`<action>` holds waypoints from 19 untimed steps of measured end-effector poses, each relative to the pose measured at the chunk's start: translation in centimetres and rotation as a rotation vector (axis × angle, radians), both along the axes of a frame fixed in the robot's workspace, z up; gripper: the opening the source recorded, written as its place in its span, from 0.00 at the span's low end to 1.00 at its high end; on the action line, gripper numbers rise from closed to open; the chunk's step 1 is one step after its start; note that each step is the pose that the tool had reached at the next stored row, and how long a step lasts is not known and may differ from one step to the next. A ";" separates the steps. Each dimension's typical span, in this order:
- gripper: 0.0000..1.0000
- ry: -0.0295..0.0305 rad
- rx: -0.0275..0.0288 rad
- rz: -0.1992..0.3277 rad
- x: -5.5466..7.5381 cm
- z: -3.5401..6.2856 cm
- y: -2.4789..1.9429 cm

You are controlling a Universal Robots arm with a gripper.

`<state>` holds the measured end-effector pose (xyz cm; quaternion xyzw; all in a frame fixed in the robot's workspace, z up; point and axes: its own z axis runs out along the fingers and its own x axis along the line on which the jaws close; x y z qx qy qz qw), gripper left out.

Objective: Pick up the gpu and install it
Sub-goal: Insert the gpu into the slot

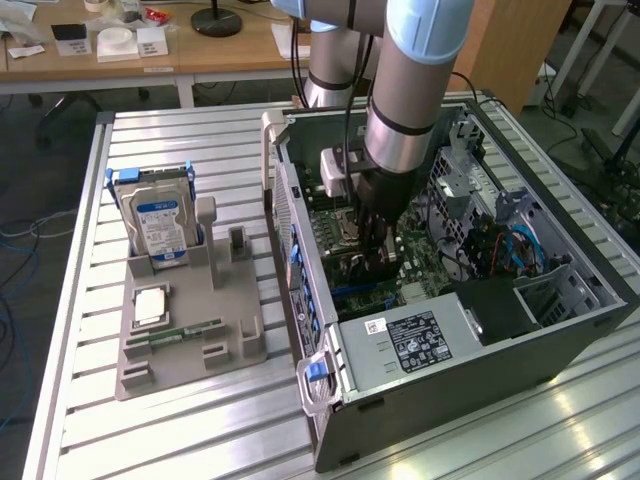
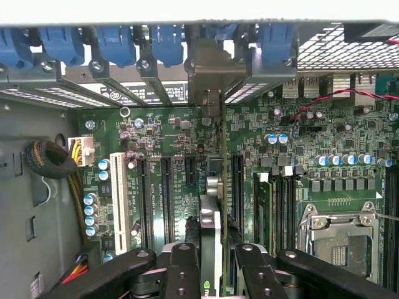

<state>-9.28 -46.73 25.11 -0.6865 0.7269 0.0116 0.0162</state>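
The gpu (image 2: pixel 211 233) shows edge-on in the wrist view, a thin card standing upright over the green motherboard (image 2: pixel 299 143). Its metal end bracket (image 2: pixel 209 68) lies against the case's rear slot openings. My gripper (image 2: pixel 211 265) is shut on the card, with one black finger (image 2: pixel 181 268) on each side of it. In the exterior view my gripper (image 1: pixel 375 250) reaches down into the open computer case (image 1: pixel 500 330), low over the board, and the gpu (image 1: pixel 358 268) is a dark shape at its tip. Whether the card's edge sits in a slot is hidden.
Blue slot clips (image 2: pixel 118 43) line the case's rear wall. A bundled black cable (image 2: pixel 50 162) lies beside the board. The empty CPU socket (image 2: pixel 340 237) is close by. Outside the case, a grey holder (image 1: pixel 235 300) carries a silver hard drive (image 1: pixel 160 225) and a RAM stick (image 1: pixel 185 333).
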 end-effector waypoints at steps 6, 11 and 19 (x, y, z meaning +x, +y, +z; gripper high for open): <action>0.27 0.0002 -0.0003 0.000 0.0 -0.57 0.03; 0.27 0.0004 0.0000 0.000 0.0 -0.68 0.03; 0.27 0.0000 0.0021 0.000 -0.1 -0.90 0.04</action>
